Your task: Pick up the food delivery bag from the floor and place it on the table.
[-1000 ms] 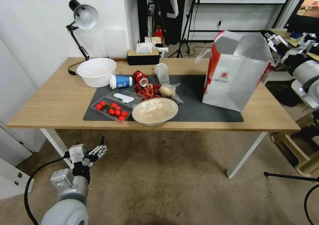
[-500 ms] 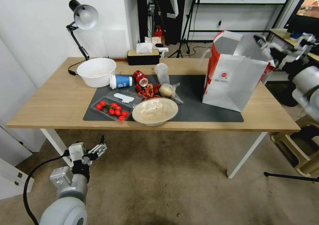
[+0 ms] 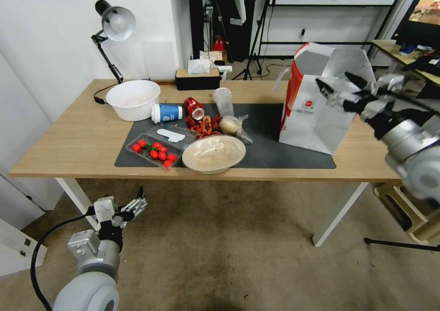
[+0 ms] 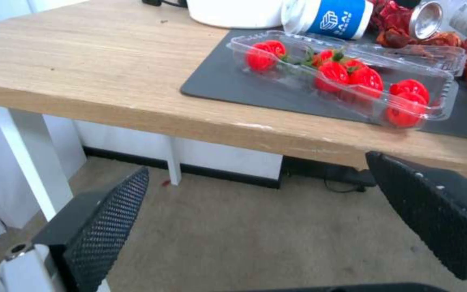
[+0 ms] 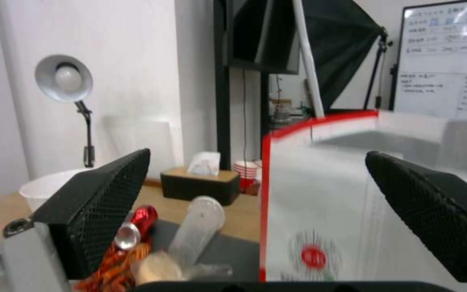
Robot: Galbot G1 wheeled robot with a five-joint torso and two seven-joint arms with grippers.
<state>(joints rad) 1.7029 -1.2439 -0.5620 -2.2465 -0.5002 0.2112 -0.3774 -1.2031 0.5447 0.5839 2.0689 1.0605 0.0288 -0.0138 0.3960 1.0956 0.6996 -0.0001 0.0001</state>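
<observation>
The food delivery bag (image 3: 321,107) stands upright on the right part of the surface (image 3: 68,141), its base resting half on the dark mat (image 3: 270,141) and half on bare wood — not on the floor (image 3: 229,256). Its long axis runs vertically, mouth open to the top, red side facing left. The right gripper (image 3: 341,88) hangs in front of the bag's upper white face, fingers spread wide and holding nothing; whether a fingertip touches the paper cannot be told. From this gripper the bag lies directly ahead and slightly right, the red edge band (image 5: 320,121) near the centre of its span. The left gripper (image 3: 133,205) is parked low, below the surface's near left edge, fingers spread and empty — well apart from the bag. The right arm is plainly the nearer.
</observation>
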